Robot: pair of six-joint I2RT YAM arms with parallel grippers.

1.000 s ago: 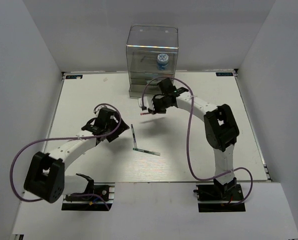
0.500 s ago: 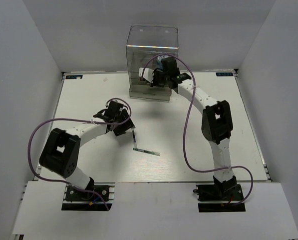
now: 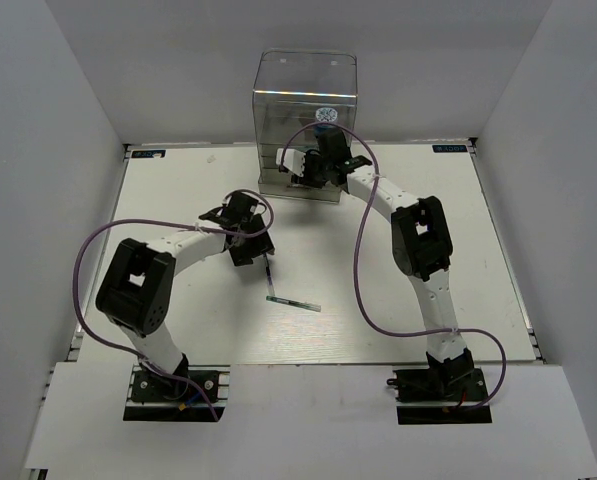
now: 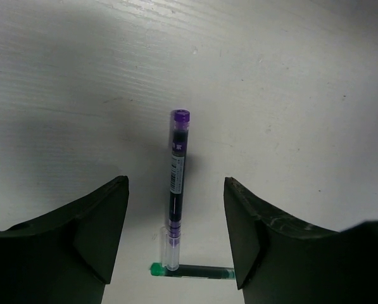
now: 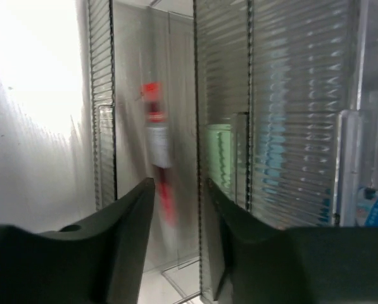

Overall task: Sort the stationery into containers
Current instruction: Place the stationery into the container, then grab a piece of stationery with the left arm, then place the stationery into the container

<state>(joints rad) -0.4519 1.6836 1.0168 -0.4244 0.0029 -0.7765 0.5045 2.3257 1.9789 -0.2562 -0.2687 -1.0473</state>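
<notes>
Left arm (image 3: 178, 255): base at the near-left corner of the worktop (image 3: 168, 190), elbow raised above it, forearm reaching right and toward the middle, wrist bent downward. A purple cable (image 3: 83, 290) loops off its left side.

Left gripper (image 4: 176, 190): spread wide and holding nothing, with one finger on either side of the dark pen and well clear of it.

Dark pen (image 4: 176, 183): lies flat on the bare worktop near its middle. Its long axis runs near edge to far edge, purple cap toward the far edge. Its clear end touches the green pen.

Green pen (image 3: 296, 304): lies flat, crosswise to the dark pen on its near side. Its long axis runs roughly left to right, and its left tip meets the dark pen's end in an L.

Organiser (image 3: 306, 75): clear, stands at the middle of the far edge, with ribbed drawer fronts low down.

Right arm (image 3: 418, 240): base at the near-right corner, upright link to a high elbow, forearm stretched left and toward the far edge, up to the organiser's front.

Right gripper (image 5: 180, 190): fingers parted by a narrow gap, close against the ribbed clear wall.

Red pen (image 5: 157, 149): blurred, seen beyond the gap among the ribbed walls. Its long axis stands nearly upright in the wrist view, red cap uppermost. Whether the fingers touch it cannot be told.

Tape roll (image 3: 326, 116): blue and white, inside the organiser's tall upper compartment.
</notes>
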